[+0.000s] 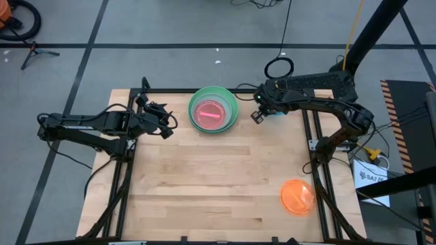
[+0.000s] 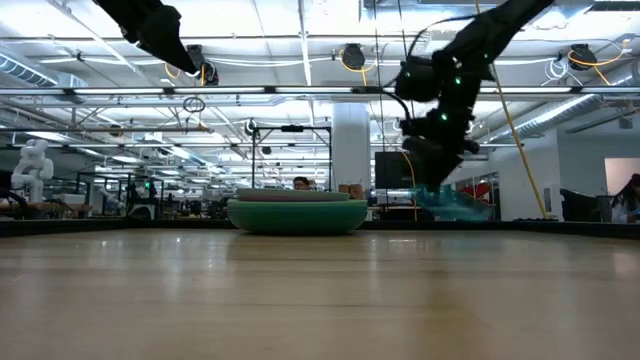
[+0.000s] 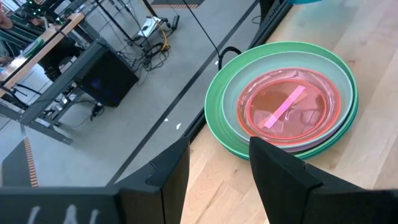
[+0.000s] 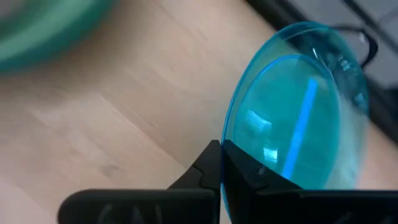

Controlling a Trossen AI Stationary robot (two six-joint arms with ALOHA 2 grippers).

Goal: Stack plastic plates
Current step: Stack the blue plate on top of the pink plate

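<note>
The right gripper (image 4: pixel 219 163) had its fingers pressed onto the rim of a blue plate (image 4: pixel 298 118), pinching it at the edge; in the low view the plate (image 2: pixel 452 203) hung tilted above the table, right of centre. From above, this gripper (image 1: pixel 259 112) sat at the upper middle of the frame, just right of the stack (image 1: pixel 214 110). The stack lay near the table's (image 1: pixel 218 184) far edge: green and mint plates with a hot pink plate (image 3: pixel 290 107) on top. The left gripper (image 3: pixel 217 165) had its fingers spread with nothing between them, pointing toward the stack (image 3: pixel 283 102); from above it (image 1: pixel 165 124) hovered just left of the stack. An orange plate (image 1: pixel 297 197) lay alone at the lower right, well apart from the rest.
</note>
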